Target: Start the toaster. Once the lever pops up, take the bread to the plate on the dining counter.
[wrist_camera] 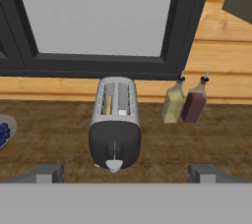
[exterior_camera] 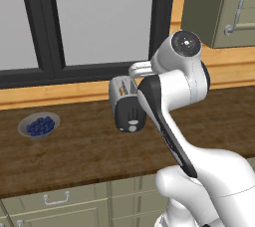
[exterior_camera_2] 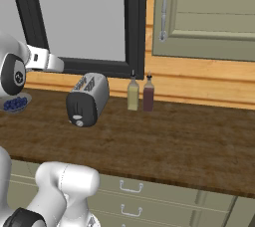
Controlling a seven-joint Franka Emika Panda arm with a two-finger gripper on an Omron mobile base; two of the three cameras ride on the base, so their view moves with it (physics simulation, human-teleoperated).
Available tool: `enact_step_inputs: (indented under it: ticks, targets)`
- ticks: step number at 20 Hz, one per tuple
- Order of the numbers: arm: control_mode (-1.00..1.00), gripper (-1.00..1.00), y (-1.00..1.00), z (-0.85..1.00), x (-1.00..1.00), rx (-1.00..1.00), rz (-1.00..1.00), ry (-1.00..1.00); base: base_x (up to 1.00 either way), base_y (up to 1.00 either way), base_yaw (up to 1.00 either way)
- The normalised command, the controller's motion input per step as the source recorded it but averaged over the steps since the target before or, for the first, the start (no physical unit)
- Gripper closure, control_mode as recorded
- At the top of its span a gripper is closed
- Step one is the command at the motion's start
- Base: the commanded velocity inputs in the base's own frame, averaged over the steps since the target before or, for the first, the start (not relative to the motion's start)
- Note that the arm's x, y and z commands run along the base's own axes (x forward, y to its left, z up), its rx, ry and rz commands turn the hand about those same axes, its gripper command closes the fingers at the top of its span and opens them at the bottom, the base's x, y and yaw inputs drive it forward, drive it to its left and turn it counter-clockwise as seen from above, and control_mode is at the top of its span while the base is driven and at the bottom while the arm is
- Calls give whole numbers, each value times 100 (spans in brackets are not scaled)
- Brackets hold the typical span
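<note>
The small silver toaster (wrist_camera: 115,125) stands on the brown wooden counter below the window, its black front panel facing me. A white knob (wrist_camera: 114,165) sits low on that panel. A thin tan edge of bread (wrist_camera: 109,104) shows in its left slot. My gripper (wrist_camera: 127,173) hovers in front of and above the toaster, open wide, fingertips (wrist_camera: 47,173) far apart with nothing between them and touching nothing. My arm partly covers the toaster (exterior_camera: 127,106) in the left base view, while the toaster (exterior_camera_2: 87,99) stands free in the right base view. The plate and the dining counter are out of view.
A grey bowl of blueberries (exterior_camera: 39,125) lies left of the toaster. Two bottles, one yellowish (exterior_camera_2: 132,94) and one dark red (exterior_camera_2: 148,94), stand to its right against the wall. A wall cabinet (exterior_camera_2: 209,17) hangs at upper right, and drawers (exterior_camera_2: 130,187) run under the counter.
</note>
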Motion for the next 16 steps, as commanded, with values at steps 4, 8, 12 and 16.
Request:
enact_step_inputs:
  ticks: [4, 8, 12, 16]
  targets:
    - [-100, -100, 0, 0, 0, 0, 0, 0, 0, 0, 0]
    - [-100, -100, 0, 0, 0, 0, 0, 0, 0, 0, 0]
    - [-100, -100, 0, 0, 0, 0, 0, 0, 0, 0, 0]
    - [-100, -100, 0, 0, 0, 0, 0, 0, 0, 0, 0]
